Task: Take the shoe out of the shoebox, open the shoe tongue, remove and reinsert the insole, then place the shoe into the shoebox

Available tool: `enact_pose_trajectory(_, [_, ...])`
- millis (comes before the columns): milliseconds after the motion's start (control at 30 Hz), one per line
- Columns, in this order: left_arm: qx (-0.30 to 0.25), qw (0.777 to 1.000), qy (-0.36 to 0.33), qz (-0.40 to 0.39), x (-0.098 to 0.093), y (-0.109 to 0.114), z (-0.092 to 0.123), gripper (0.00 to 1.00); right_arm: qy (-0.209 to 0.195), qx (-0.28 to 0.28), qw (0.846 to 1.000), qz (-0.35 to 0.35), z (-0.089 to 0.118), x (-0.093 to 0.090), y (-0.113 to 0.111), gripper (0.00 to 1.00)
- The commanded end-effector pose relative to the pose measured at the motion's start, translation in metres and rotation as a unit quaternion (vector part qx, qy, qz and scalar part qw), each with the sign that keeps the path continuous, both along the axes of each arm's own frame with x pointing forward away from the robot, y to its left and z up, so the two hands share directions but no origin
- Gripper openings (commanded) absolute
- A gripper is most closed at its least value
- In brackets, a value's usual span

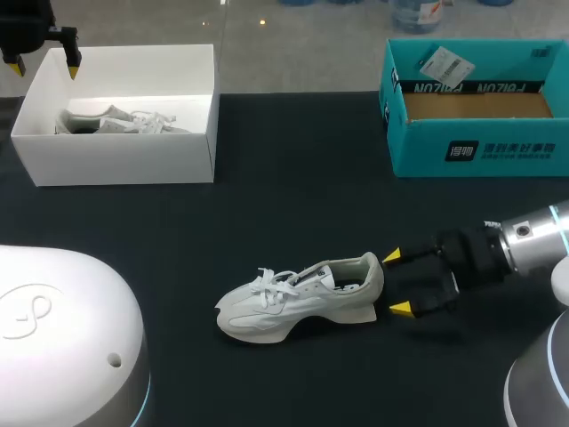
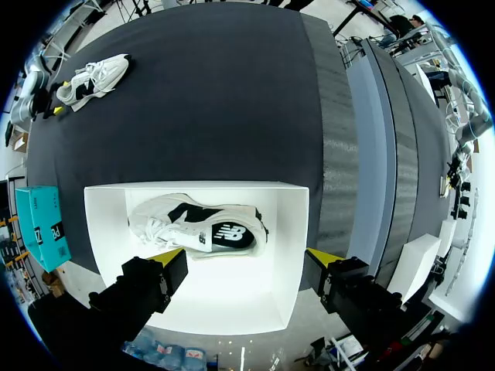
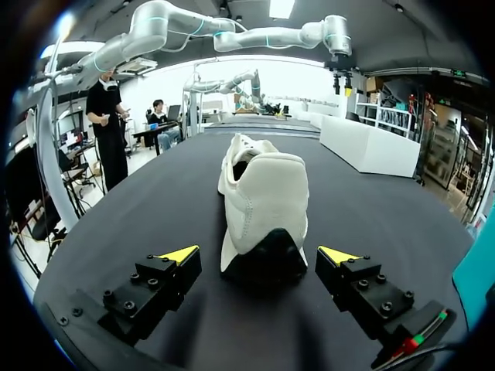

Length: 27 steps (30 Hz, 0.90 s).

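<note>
A white shoe (image 1: 298,300) stands upright on the dark table, toe to the left, heel to the right. My right gripper (image 1: 395,283) is open just behind the heel, one yellow tip on each side of it and apart from it. In the right wrist view the shoe's heel (image 3: 264,202) is straight ahead of the open right gripper (image 3: 261,253). A white shoebox (image 1: 133,165) at the far left holds a second shoe (image 2: 197,226). My left gripper (image 1: 43,64) hangs open above the box's far left corner, and in its own view the left gripper (image 2: 251,256) is over the box.
A teal box (image 1: 478,151) with a cardboard insert and a paper tag stands at the far right of the table. White rounded robot bases sit at the near left (image 1: 62,338) and near right corners.
</note>
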State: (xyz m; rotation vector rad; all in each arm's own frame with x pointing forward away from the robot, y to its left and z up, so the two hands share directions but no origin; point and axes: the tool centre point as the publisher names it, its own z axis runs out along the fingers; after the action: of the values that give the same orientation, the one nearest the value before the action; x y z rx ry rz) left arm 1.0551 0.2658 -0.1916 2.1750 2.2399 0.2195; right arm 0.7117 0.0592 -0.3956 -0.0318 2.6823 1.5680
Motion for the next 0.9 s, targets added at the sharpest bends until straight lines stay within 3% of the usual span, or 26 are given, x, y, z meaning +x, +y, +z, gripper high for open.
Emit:
enact_pose_trajectory(33, [0.001,1.0,-0.001,0.0,-0.001,0.0,0.0,1.0,0.004,0.0,1.0,0.01,-0.006,0.012,0.008,1.0])
enact_pose_trajectory(400, [0.001,1.0,-0.001,0.0,-0.001,0.0,0.0,1.0,0.013,0.007,0.999,0.028,-0.015,0.019,0.019,1.0])
enact_pose_trajectory(900, [0.001,1.0,-0.001,0.0,-0.001,0.0,0.0,1.0,0.023,0.016,0.999,0.032,-0.02,0.01,0.02,1.0])
